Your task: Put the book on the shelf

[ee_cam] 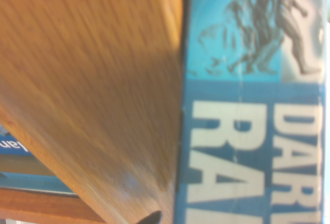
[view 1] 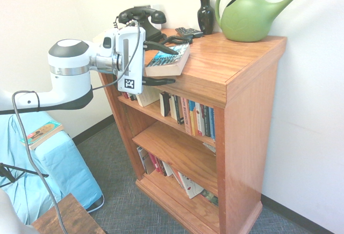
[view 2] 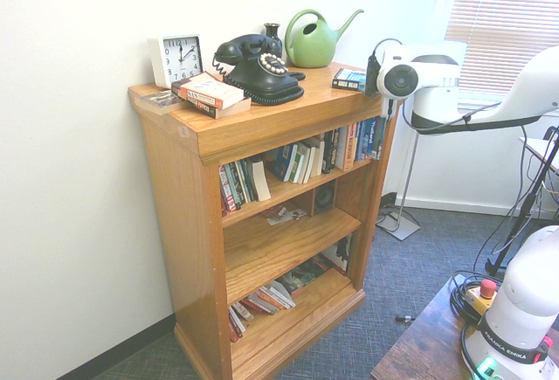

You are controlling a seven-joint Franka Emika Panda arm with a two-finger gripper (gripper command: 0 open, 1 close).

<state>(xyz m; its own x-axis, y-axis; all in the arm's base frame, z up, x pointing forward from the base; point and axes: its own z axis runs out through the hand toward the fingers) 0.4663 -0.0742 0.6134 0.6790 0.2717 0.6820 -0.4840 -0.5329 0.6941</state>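
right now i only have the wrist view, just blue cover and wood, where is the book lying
Observer: The book lies flat on the bookcase's top board, at the corner nearest the arm.
Operator: are the jaws on it
Observer: The jaws stand open, one above the book and one below it.
Operator: anything close behind it
Observer: A black telephone stands just behind the book.
Operator: and the shelf
Observer: The shelf right under the top is lined with books, a few leaning.
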